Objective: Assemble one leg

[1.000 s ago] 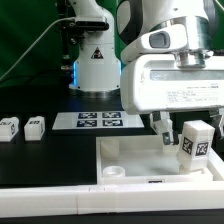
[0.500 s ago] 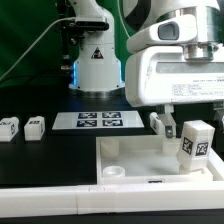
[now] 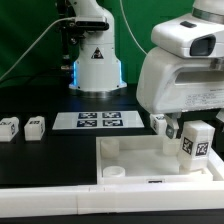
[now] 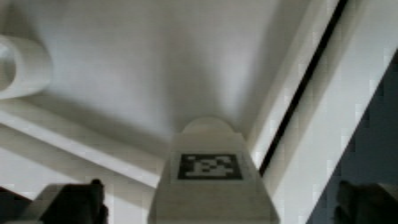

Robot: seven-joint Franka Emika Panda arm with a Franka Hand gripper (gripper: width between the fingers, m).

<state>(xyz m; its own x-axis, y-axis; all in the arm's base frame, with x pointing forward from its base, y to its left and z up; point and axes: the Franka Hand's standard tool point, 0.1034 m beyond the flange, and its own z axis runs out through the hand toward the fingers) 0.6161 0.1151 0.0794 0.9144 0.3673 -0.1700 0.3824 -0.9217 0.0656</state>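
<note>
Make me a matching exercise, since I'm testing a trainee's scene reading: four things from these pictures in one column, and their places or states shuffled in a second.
Things:
1. upright leg
2. leftmost leg
3. marker board
4. gripper

Places or states:
A. flat on the black table, beyond the tray-like piece in the exterior view
B. open, fingers spread wide
C. standing inside the tray-like piece
D. lying on the black table at the exterior view's far left

Pairs: 1-C, 2-D, 3-A, 4-B
</note>
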